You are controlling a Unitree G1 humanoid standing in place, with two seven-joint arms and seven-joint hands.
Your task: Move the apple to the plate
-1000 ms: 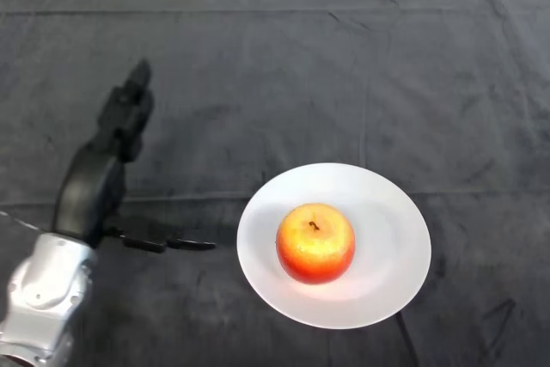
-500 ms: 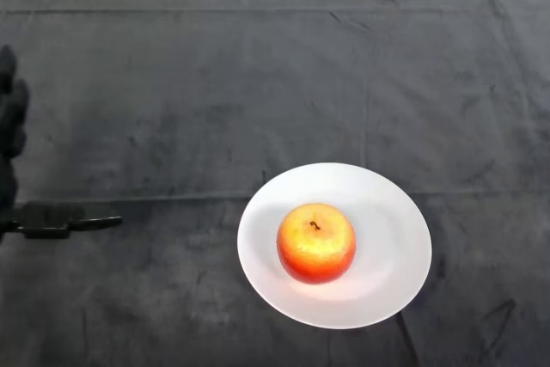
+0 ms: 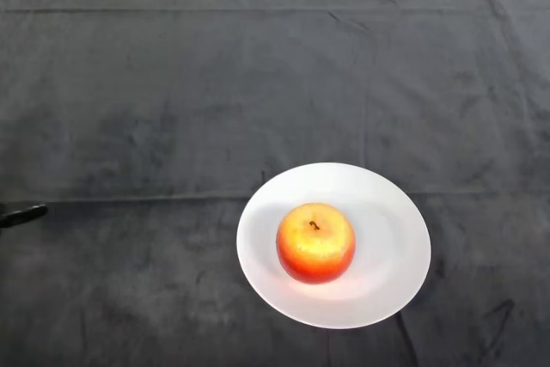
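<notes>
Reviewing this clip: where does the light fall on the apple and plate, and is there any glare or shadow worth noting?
Head view: the apple has a pale yellow highlight on top near its stem, so light seems to come from above; it casts a soft pinkish glow on the white plate, mostly toward the lower right; the plate reads bright without harsh glare; the dark cloth shows creases and faint lighter patches.

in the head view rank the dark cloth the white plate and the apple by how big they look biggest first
1. The dark grey cloth covering the table, filling nearly the whole view.
2. The round white plate.
3. The red-and-yellow apple, sitting on the plate, well inside its rim.
</notes>
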